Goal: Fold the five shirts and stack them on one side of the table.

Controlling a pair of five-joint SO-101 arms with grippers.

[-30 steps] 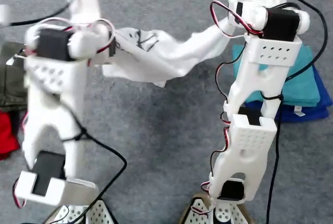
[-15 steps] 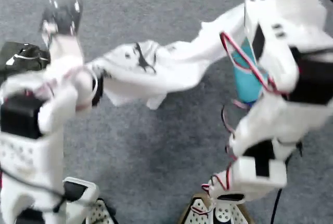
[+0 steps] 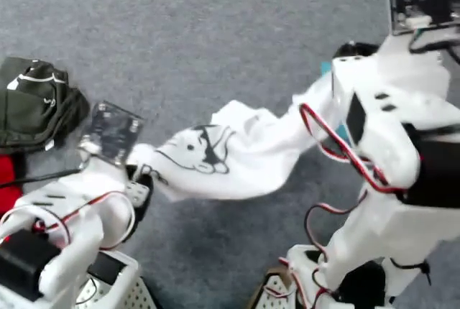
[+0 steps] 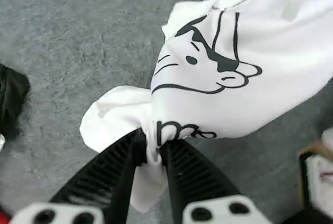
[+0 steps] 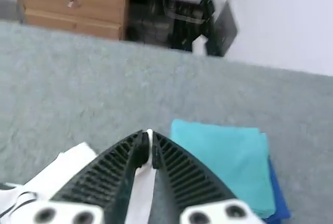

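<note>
A white shirt [image 3: 230, 154] with a black cartoon print hangs stretched between the two arms over the grey table. My left gripper [image 4: 152, 143] is shut on a bunched corner of it, near the front left [image 3: 140, 176]. My right gripper [image 5: 149, 138] is shut on a thin white edge of the same shirt [image 5: 62, 174], held above the table. Just beyond it lies a folded teal shirt [image 5: 223, 156] on top of a blue one [image 5: 278, 203]. At the far left sit a crumpled dark green shirt [image 3: 32, 104] and a red one [image 3: 6, 172].
The right arm's white body [image 3: 402, 151] stands over the right side of the table. A wooden cabinet [image 5: 67, 0] and dark clutter stand beyond the far edge. Bare grey cloth [image 3: 215, 43] stretches across the middle and back.
Both arms have drawn back toward the front, carrying the white shirt nearer. The right arm now covers the teal and blue stack in the high view.
</note>
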